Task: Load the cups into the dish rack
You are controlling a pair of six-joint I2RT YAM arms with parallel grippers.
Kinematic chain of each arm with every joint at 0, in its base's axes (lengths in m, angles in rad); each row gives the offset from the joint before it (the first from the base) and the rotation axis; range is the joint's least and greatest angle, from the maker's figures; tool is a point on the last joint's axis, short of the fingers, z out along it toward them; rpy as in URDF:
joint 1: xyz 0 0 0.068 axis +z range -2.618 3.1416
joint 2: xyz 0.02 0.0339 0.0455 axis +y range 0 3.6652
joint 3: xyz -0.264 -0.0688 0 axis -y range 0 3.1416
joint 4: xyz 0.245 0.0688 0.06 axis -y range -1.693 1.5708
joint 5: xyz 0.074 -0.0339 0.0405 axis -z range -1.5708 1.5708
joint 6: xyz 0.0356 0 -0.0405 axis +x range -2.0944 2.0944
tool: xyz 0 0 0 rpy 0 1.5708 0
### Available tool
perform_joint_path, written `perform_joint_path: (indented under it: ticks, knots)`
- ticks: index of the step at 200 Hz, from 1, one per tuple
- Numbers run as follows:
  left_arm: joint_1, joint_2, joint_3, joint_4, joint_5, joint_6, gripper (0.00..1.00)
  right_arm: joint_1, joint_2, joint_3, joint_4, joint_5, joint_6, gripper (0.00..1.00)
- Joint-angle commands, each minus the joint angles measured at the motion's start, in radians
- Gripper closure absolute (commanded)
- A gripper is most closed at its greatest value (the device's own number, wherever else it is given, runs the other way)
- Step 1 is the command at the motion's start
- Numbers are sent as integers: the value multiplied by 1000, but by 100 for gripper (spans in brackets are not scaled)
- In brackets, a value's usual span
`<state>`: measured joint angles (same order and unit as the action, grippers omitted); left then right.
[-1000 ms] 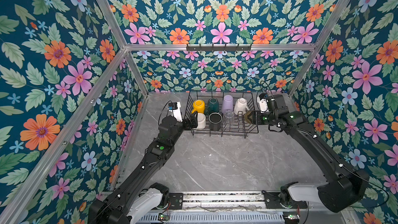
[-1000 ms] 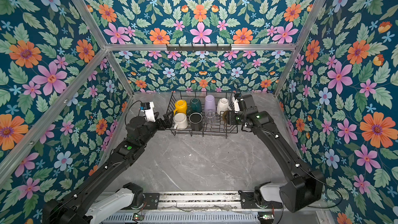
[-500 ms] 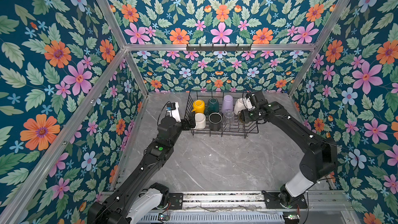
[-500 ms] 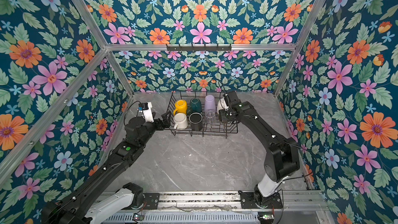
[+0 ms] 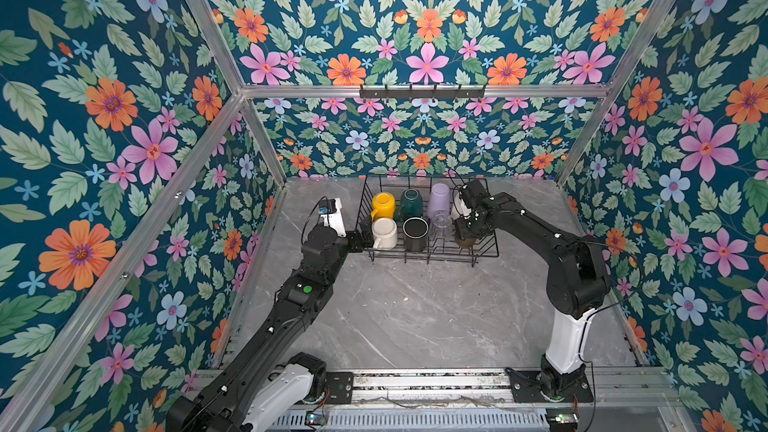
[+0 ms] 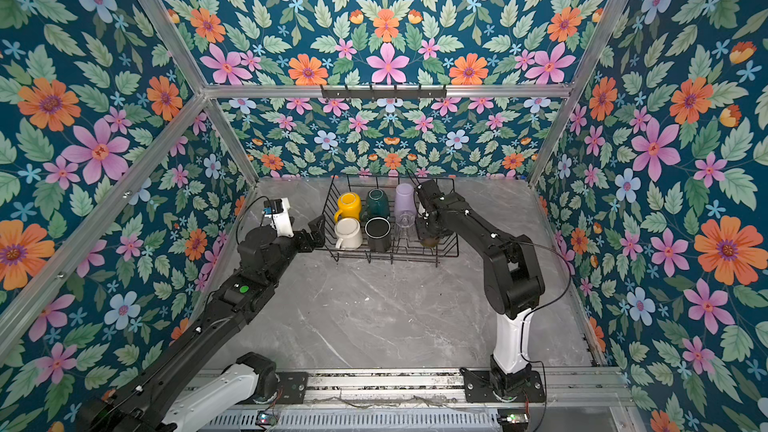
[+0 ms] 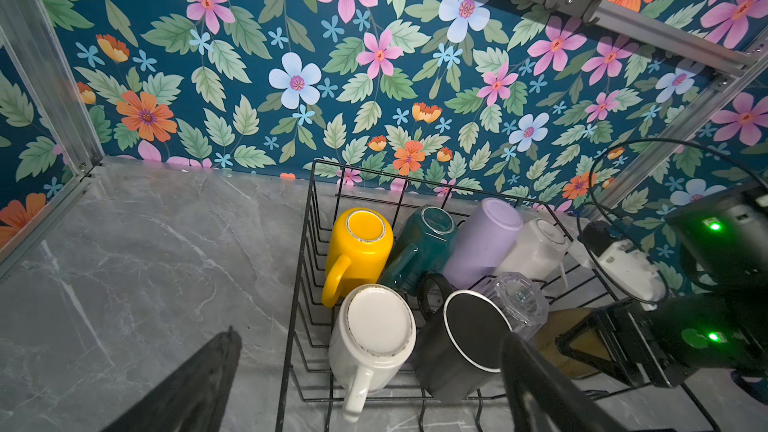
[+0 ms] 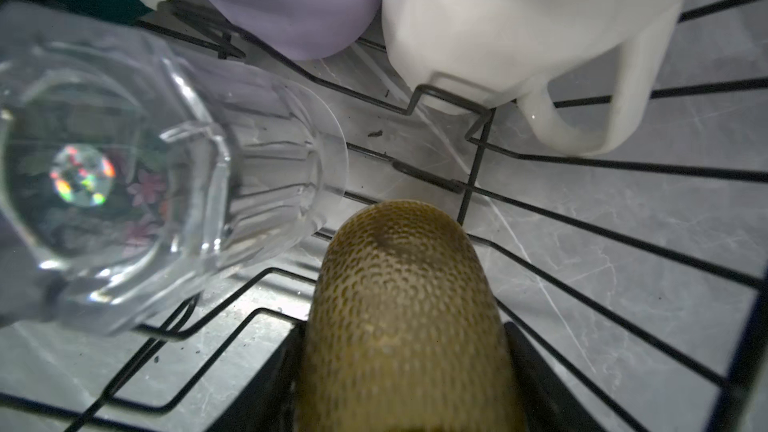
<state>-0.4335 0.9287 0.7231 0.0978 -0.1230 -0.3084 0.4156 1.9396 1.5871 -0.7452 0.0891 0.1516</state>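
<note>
The black wire dish rack (image 5: 484,253) stands at the back of the table. In it, bottoms up, are a yellow mug (image 5: 383,203), a teal mug (image 5: 411,201), a lilac tumbler (image 5: 439,197), a white mug (image 7: 534,253), a cream mug (image 5: 384,232), a black mug (image 5: 415,232) and a clear glass (image 8: 124,184). My right gripper (image 8: 405,367) is shut on an olive-amber glass (image 8: 399,284), held low over the rack's front right corner, next to the clear glass. My left gripper (image 7: 370,336) stands open at the rack's left front, holding nothing.
A black hook rail (image 5: 422,91) runs along the back wall above the rack. Flowered walls close in the grey marble table (image 5: 415,317) on three sides. The right arm's elbow (image 5: 577,276) stands high at the right.
The right arm has swung left from beside the rack's right end into the rack, carrying the olive-amber glass. The left arm has stayed where it was.
</note>
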Motion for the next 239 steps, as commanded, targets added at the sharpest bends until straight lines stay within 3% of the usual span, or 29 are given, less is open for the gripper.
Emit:
perform_joint_path:
  ticks: [1, 21, 71, 118, 173, 206, 214, 239]
  knots:
    - [1, -5, -2, 1, -16, 18, 0, 3, 17, 8, 11, 21, 0, 83]
    - [2, -10, -2, -4, -19, 21, 0, 3, 16, 4, 18, 20, 4, 62]
    - [2, -19, -4, -15, -31, 27, 0, 3, 11, -3, 13, -3, -14, 32]
    - [4, -30, -4, -18, -42, 37, 0, 5, -38, -34, 38, 0, -10, 17]
    - [4, -47, -11, -18, -58, 46, 0, 5, -149, -71, 79, -16, 9, 10]
    - [4, -75, -39, 4, -112, 85, 0, 6, -392, -198, 161, -42, 22, 6]
    - [5, -87, -56, 26, -138, 97, 0, 3, -464, -251, 192, -40, 24, 2]
    - [6, -107, -138, 155, -238, 132, 0, -15, -692, -445, 313, -28, 24, 1]
